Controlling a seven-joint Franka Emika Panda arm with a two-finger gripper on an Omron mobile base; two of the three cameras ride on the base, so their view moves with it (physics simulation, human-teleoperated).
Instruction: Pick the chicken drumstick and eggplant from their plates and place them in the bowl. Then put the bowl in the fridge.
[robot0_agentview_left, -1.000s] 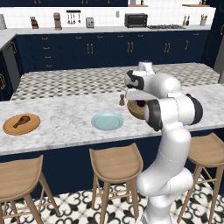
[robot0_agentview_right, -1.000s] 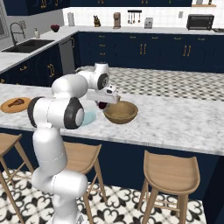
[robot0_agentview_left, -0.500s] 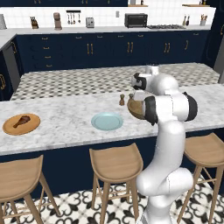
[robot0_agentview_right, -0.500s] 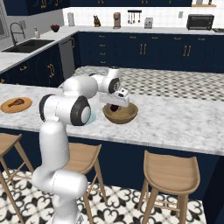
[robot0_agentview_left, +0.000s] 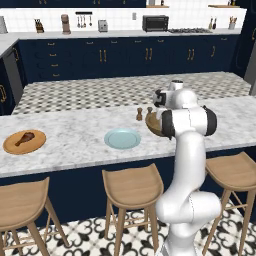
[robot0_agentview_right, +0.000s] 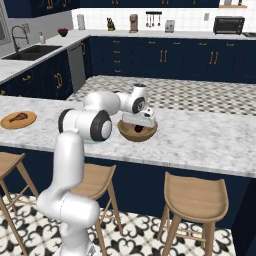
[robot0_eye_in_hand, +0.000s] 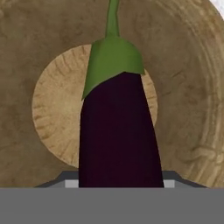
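My gripper (robot0_agentview_right: 139, 124) reaches down into the wooden bowl (robot0_agentview_right: 131, 134) on the island counter, shut on the dark purple eggplant (robot0_eye_in_hand: 117, 131). In the hand view the eggplant lies roughly level in my gripper (robot0_eye_in_hand: 117, 183) with its green cap pointing away from the fingers. The arm's wrist covers much of the bowl (robot0_agentview_left: 151, 125) in the left base view. The pale blue plate (robot0_agentview_left: 122, 138) lies bare to the bowl's left. Far left, the chicken drumstick (robot0_agentview_left: 25, 137) rests on the orange-brown wooden plate (robot0_agentview_left: 11, 148). A grey sliver at the right edge (robot0_agentview_left: 251, 67) may be the fridge.
Two small brown shakers (robot0_agentview_left: 139, 114) stand just behind the bowl. Wooden stools (robot0_agentview_left: 132, 185) line the counter's near side. A second counter (robot0_agentview_left: 125, 90) and navy cabinets lie beyond.
The hand has carried the eggplant rightward, away from the blue plate, and lowered it into the bowl. The drumstick and both plates have not moved.
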